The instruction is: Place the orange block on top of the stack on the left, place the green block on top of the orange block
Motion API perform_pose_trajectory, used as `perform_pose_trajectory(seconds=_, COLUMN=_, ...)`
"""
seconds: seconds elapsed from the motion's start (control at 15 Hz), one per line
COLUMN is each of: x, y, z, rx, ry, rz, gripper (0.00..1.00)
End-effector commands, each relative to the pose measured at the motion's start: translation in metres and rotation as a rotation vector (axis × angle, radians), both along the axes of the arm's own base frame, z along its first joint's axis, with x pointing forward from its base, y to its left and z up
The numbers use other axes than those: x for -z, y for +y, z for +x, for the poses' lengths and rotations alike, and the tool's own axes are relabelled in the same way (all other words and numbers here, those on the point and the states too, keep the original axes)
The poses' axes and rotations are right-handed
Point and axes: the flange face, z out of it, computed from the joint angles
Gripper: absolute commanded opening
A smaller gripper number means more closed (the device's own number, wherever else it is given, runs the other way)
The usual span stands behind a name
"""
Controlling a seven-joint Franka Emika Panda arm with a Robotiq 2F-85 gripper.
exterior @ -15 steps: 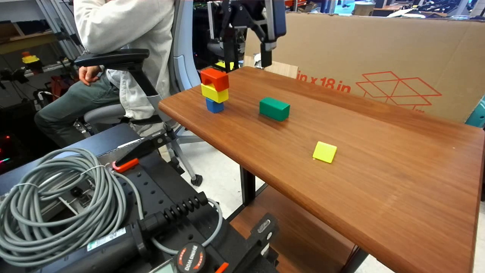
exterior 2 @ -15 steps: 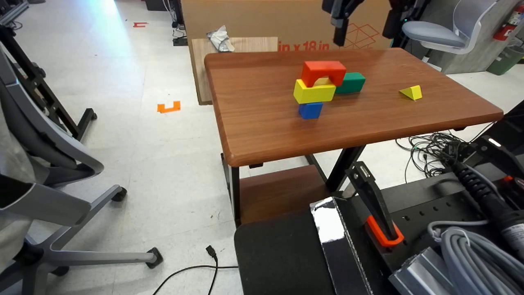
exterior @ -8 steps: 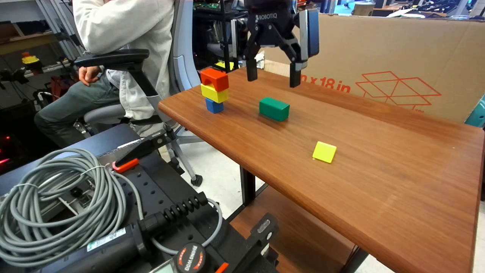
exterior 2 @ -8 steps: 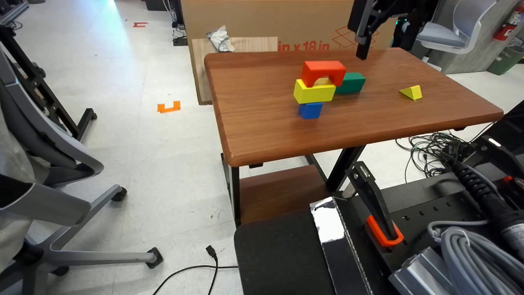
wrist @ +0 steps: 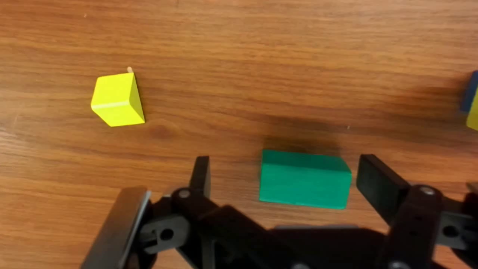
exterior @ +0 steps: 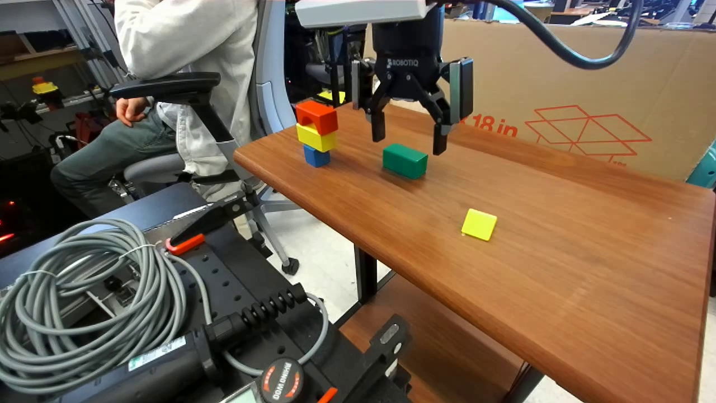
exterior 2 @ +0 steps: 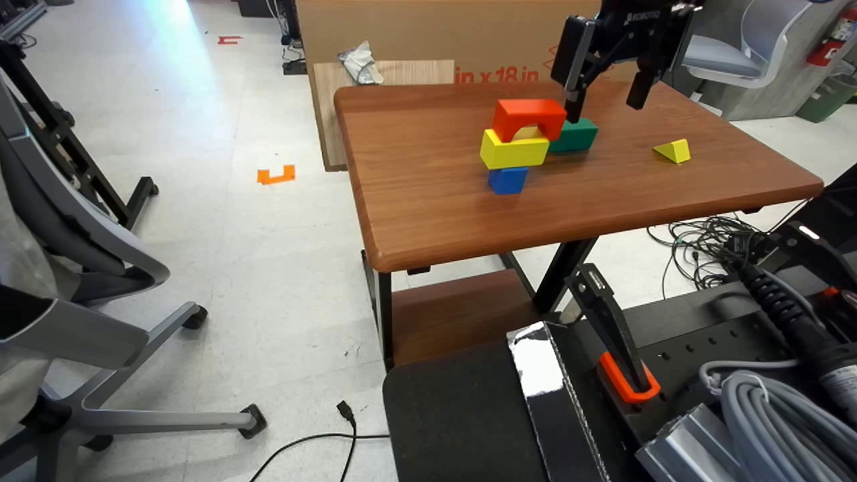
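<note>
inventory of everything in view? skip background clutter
Table: 1, brown, central
Stack: 1, yellow over blue, on table
Orange block: 1, orange-red, atop stack
Green block: 1, green, on table
Wedge: 1, yellow, on table
Worktop: 1, black, foreground
Cable coil: 1, grey, on worktop
Clamps: 2+, black/orange, on worktop
Chairs: 2+, grey, beside and beyond table
Person: 1, pale top, seated beside table
Gripper: 1, black, open above green block
Arm: 1, whitish, above gripper

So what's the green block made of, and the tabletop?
The green block may be painted wood or plastic: its faces look smooth and evenly coloured. The tabletop looks like slightly shiny wood, with brown grain showing, though it could be laminate.
</note>
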Motion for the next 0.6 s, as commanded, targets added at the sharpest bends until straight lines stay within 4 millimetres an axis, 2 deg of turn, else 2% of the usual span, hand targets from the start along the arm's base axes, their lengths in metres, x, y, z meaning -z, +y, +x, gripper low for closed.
perform_pose_trajectory(seconds=0.0, x=0.011, y=0.000, z=0.013, rx=-0.016, ry=0.000, rz=0.037, gripper=1.00)
perform_pose_trajectory(seconds=0.53, x=0.024, y=0.010, z=0.025, rx=-0.023, ry=0.018, rz=0.072, gripper=1.00)
